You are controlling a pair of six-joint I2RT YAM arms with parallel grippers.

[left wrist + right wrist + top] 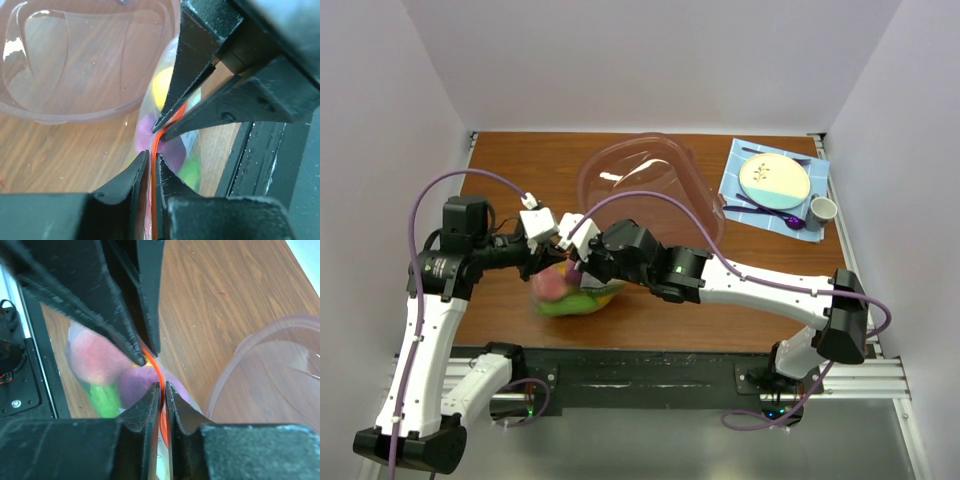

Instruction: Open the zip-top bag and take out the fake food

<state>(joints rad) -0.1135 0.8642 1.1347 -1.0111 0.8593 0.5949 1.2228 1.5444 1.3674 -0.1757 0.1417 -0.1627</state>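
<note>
The zip-top bag hangs just above the near table edge, clear plastic with pink, green and yellow fake food inside. My left gripper and right gripper meet at its mouth. In the left wrist view my left gripper is shut on the orange-red zip strip, with the right gripper's fingers pinching the same strip just beyond. In the right wrist view my right gripper is shut on the strip, and the food shows below, blurred pink, purple and green.
A large clear pinkish bowl stands right behind the bag. At the back right lies a blue mat with a plate, purple cutlery and a small cup. The black table rail runs just below the bag.
</note>
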